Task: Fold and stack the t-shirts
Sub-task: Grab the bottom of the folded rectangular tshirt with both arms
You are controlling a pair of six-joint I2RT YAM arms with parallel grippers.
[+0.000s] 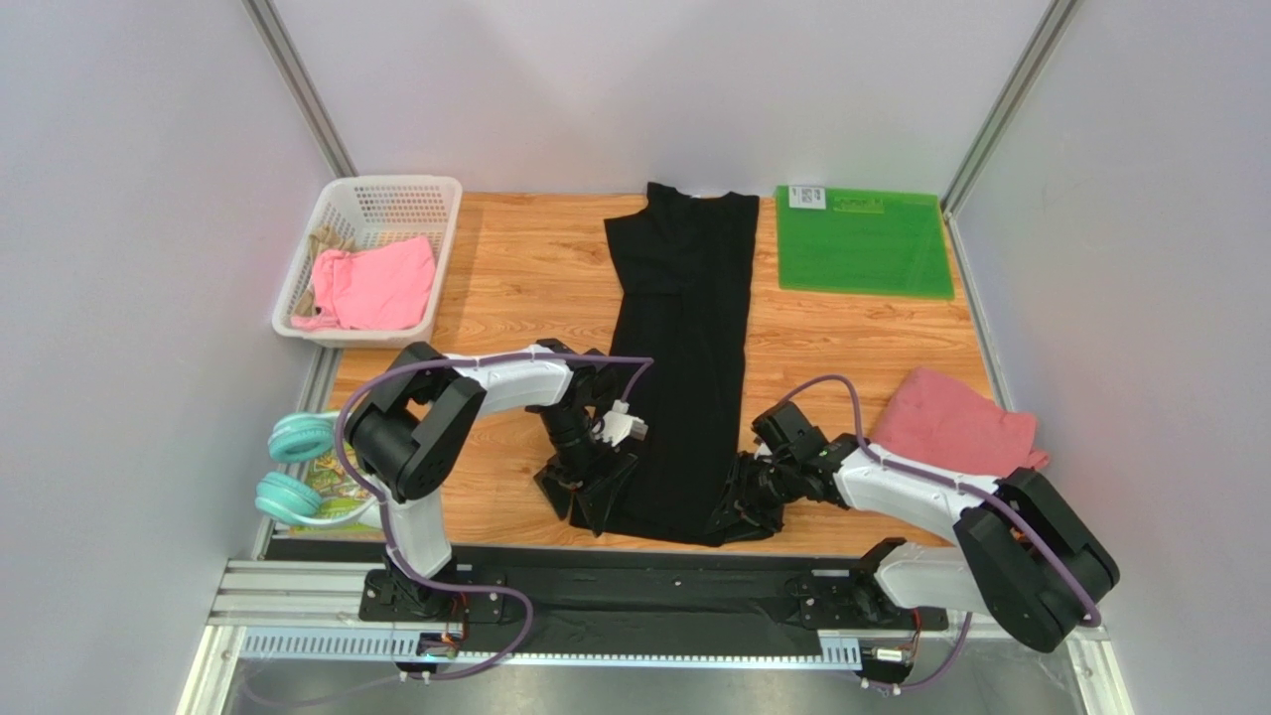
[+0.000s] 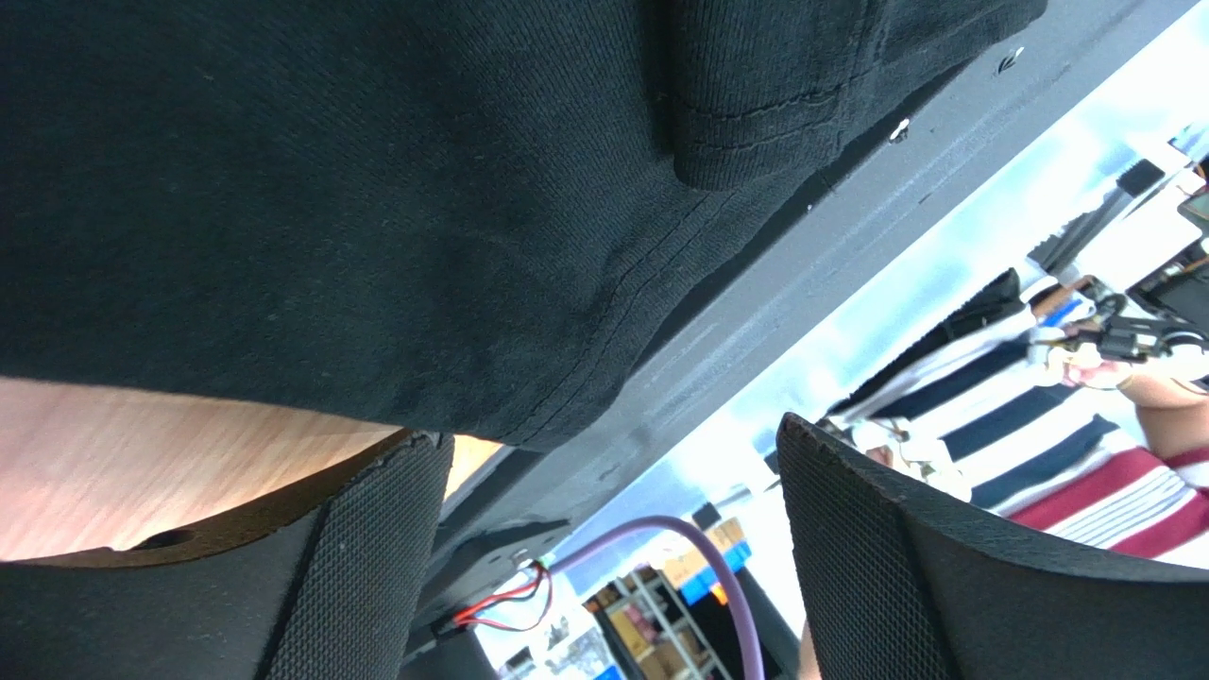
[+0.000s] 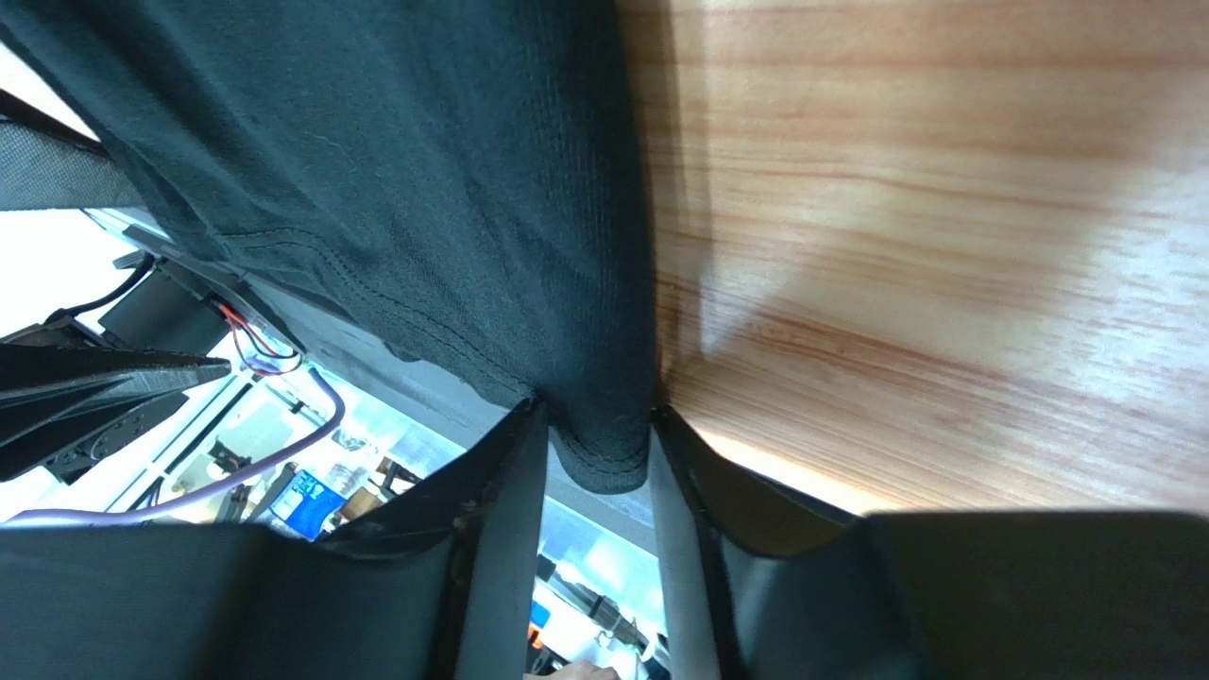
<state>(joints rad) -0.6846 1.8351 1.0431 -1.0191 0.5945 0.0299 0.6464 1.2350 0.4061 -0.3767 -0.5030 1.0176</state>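
Top external view: the black t-shirt is laid lengthwise mid-worktop, hem at the near edge. The hem is pinched by the right tool; the left tool is held spread beside it, presumably for a paired lift.

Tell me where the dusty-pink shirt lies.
In the top view, the dusty-pink shirt lies on the table's right side, nearer than the green mat and right of the black shirt.

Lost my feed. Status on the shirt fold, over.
Left hand open by hem of black shirt. Right hand pinching that hem. Dusty-pink shirt off right, clear.
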